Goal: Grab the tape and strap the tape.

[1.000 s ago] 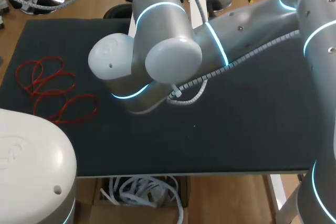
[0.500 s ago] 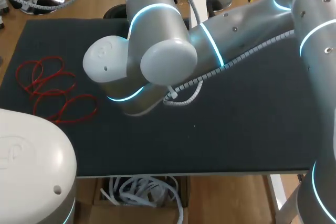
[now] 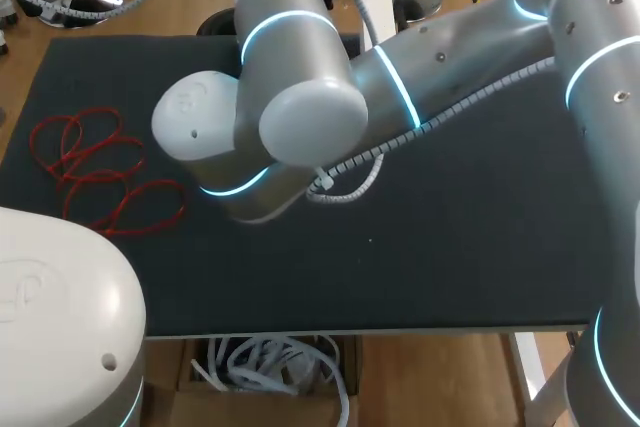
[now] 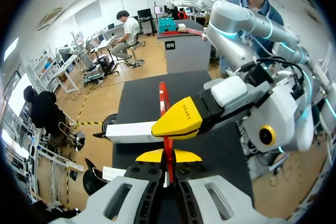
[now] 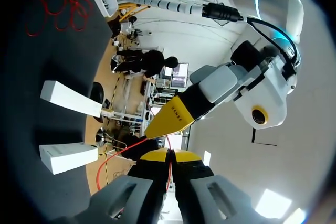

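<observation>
Our left gripper (image 4: 168, 157) pinches the red tape (image 4: 163, 98), which rises straight ahead from between its fingers; our right gripper (image 5: 168, 156) (fingers likewise pressed together) clamps the same tape.

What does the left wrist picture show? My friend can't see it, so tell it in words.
The left gripper is shut on a thin red strap that runs straight out ahead of its yellow tips, over the dark table. The right gripper comes in from the side, its yellow tip against the same strap.
</observation>
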`<state>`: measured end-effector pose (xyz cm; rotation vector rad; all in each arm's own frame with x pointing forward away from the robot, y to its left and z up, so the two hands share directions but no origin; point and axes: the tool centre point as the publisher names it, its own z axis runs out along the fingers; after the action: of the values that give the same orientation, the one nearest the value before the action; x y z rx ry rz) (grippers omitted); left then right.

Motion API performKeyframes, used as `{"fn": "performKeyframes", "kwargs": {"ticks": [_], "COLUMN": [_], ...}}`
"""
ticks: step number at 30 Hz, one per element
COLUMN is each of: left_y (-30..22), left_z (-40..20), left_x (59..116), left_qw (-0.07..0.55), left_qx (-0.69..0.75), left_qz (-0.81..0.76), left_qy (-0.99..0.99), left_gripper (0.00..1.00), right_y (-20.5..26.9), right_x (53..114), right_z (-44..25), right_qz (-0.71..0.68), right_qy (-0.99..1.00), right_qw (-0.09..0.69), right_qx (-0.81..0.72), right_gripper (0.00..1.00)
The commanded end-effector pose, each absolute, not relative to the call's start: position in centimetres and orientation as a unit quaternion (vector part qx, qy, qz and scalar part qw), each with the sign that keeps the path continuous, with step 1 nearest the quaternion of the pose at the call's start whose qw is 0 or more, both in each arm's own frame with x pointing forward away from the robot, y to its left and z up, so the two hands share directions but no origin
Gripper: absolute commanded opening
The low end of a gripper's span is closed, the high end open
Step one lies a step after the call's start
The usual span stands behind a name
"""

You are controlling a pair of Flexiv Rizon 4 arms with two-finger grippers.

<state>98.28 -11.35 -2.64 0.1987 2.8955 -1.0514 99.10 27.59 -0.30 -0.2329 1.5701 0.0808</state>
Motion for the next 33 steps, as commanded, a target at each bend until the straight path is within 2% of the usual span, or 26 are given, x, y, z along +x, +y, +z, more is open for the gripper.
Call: {"fn": "performKeyframes", "kwargs": {"ticks": [1,4,8,10,13,19,26,30,31,33], "left_y": [-11.4,-11.4,-11.4,-11.4,-11.4,-11.4,-11.4,-11.4,-11.4,-11.4], "left_z": [-2.5,-2.5,-2.5,-2.5,-2.5,-2.5,-2.5,-2.5,-2.5,-2.5], "left_x": [98.3,98.3,98.3,98.3,98.3,98.3,98.3,98.3,98.3,98.3], "left_qw": [0.027,0.027,0.027,0.027,0.027,0.027,0.027,0.027,0.027,0.027], "left_qx": [0.064,0.064,0.064,0.064,0.064,0.064,0.064,0.064,0.064,0.064], "left_qz": [-0.339,-0.339,-0.339,-0.339,-0.339,-0.339,-0.339,-0.339,-0.339,-0.339], "left_qy": [0.938,0.938,0.938,0.938,0.938,0.938,0.938,0.938,0.938,0.938], "left_gripper": [0.0,0.0,0.0,0.0,0.0,0.0,0.0,0.0,0.0,0.0], "right_y": [27.6,27.2,26.6,26.1,25.1,22.4,18.1,14.9,14.2,12.7], "right_x": [98.8,98.4,97.9,97.6,97.0,96.2,95.3,95.4,95.5,95.9], "right_z": [-0.1,0.3,1.1,1.5,2.2,3.6,5.5,6.0,6.0,6.2], "right_qz": [0.032,0.032,0.033,0.036,0.037,0.037,0.033,0.019,0.015,0.006], "right_qy": [0.706,0.704,0.701,0.7,0.697,0.693,0.686,0.683,0.684,0.682], "right_qw": [0.701,0.703,0.707,0.708,0.712,0.718,0.726,0.729,0.729,0.731], "right_qx": [-0.101,-0.096,-0.088,-0.081,-0.074,-0.058,-0.037,-0.021,-0.017,-0.008], "right_gripper": [0.11,0.33,0.47,0.39,0.36,0.38,0.47,0.78,0.82,0.97]}}
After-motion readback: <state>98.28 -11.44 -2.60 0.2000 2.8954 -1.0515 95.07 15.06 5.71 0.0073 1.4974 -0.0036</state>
